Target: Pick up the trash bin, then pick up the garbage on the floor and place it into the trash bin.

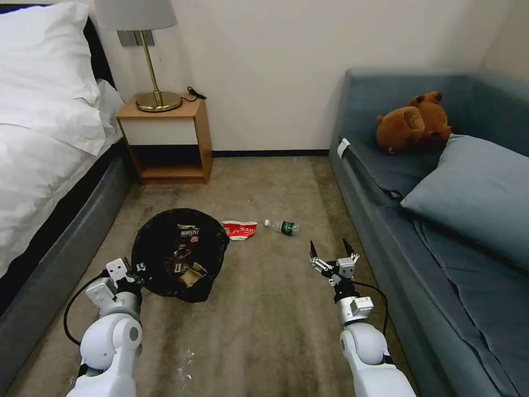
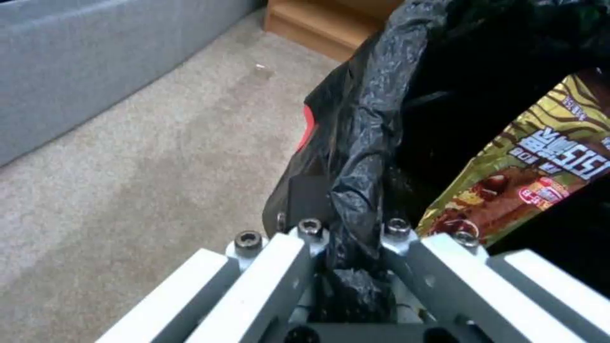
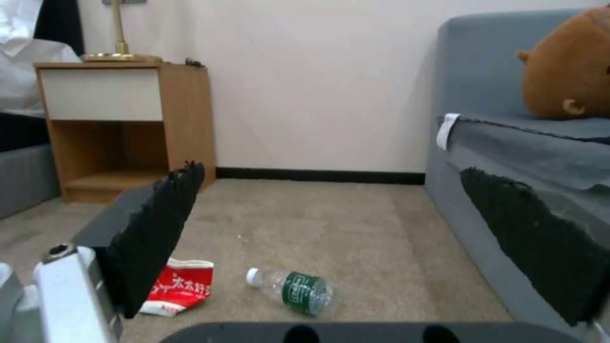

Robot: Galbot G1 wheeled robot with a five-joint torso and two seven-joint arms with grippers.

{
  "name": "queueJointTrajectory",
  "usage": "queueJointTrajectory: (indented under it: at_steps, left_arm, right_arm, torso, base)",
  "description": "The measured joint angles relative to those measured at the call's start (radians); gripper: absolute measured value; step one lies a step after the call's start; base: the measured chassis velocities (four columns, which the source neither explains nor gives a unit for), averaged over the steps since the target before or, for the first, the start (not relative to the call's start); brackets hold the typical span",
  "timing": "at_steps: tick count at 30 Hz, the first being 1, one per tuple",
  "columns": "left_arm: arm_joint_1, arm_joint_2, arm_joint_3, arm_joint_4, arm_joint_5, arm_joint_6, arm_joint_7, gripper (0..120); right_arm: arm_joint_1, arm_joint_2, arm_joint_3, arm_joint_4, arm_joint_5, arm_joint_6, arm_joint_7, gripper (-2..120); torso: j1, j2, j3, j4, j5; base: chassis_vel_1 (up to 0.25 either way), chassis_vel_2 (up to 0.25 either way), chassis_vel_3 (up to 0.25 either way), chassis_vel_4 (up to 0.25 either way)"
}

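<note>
The trash bin [image 1: 165, 259], lined with a crinkled black bag [image 2: 375, 119], sits tilted over the carpet at the left. My left gripper [image 1: 131, 271] is shut on its near rim, the bag pinched between the fingers [image 2: 279, 267]. Inside lie a brown-gold snack wrapper [image 2: 533, 162] and a tan paper bag [image 1: 193, 274]. Just beyond the bin, a crushed red-and-white wrapper [image 1: 239, 229] [image 3: 181, 286] rests on the floor. Beside the wrapper lies a small clear bottle [image 1: 282, 226] [image 3: 292, 290]. My right gripper [image 1: 332, 251] [image 3: 333, 176] hovers open, short of the bottle.
A bed [image 1: 44, 138] lines the left side, with a wooden nightstand [image 1: 168, 140] and lamp [image 1: 149, 55] at the back wall. A blue sofa [image 1: 441, 220] with a pillow [image 1: 474, 193] and plush toy [image 1: 413, 124] runs along the right. Carpet [image 1: 264, 325] lies open between my arms.
</note>
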Motion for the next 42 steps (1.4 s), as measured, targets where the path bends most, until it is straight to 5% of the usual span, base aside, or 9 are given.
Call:
queueJointTrajectory:
  at_steps: [42]
  left_arm:
    - [0.022, -0.022, -0.017, -0.023, 0.005, -0.007, -0.002, 1]
  right_arm:
    - [0.011, 0.003, 0.0, -0.025, 0.011, 0.023, -0.031, 100]
  torso:
    - [0.0, 0.0, 0.0, -0.0001, 0.0]
  base:
    - [-0.033, 0.033, 0.033, -0.035]
